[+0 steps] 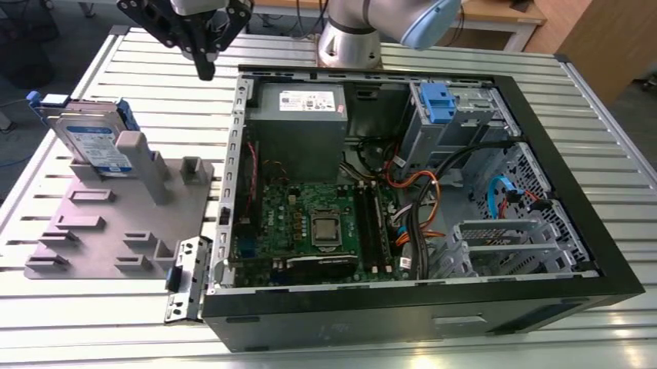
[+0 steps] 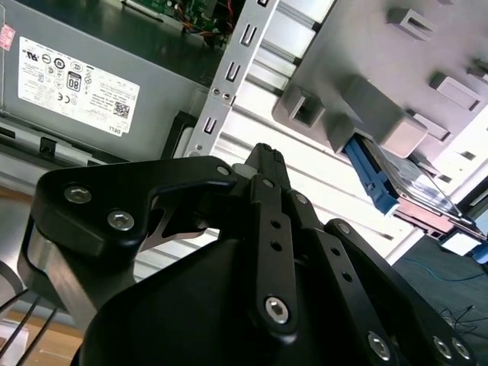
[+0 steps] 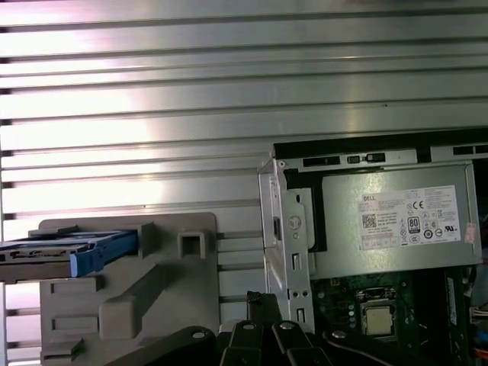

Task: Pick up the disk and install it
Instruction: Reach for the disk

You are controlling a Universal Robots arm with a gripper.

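The disk, silver-grey with a white-and-blue label and a blue carrier frame, stands on edge in a grey holder at the exterior view's left. Both wrist views show its blue-framed edge sticking out of the holder. My gripper hangs high over the slatted table, between the holder and the open computer case, well apart from the disk. Its black fingers are pressed together and hold nothing; their tips also show in the first wrist view.
The case lies open on its side, with a grey power-supply box, a motherboard, cables, and a drive cage with a blue latch at its far corner. A metal bracket lies by the case. The table is ribbed aluminium.
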